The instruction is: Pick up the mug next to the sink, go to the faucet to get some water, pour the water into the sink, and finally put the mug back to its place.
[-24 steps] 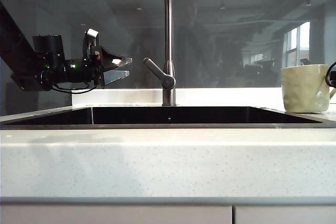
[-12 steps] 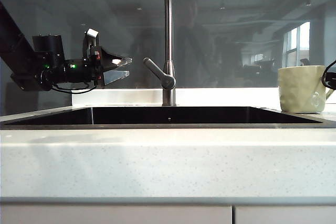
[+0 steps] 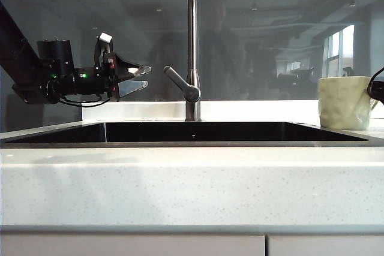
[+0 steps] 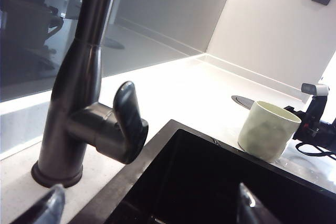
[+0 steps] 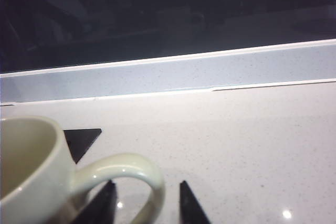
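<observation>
Two arms, one job left: mug is down, so the step in hand looks like letting go and backing off.

Tabletop [image 3: 180, 190] pale, speckled, carries everything. Sink [image 3: 192, 131] dark, set in it; used as landmark. Faucet [image 3: 192, 46] stands behind the sink's middle, lever [image 4: 126, 121] angled to the sink's left side. Mug [image 3: 342, 103] upright on the tabletop just beside the sink's right end, near the rim, handle [image 5: 131, 169] turned away from the sink.

Right gripper [image 5: 147, 203] sits at the handle on the side away from the sink. Jaws parted to a middling gap, one finger on each side of the loop's outer bar; a clear gap shows on one side, contact on the other can't be told. Reads as released, not gripping.

Left gripper [image 3: 143, 77] hovers above the sink's left part, pointing at the faucet. Jaws spread wide, nothing between them, touching nothing.

To do it well: open the right jaws fully before moving, then pull straight back away from the sink along the handle's line. A sideways or lifting exit could snag the loop and drag or tip the mug toward the sink.
</observation>
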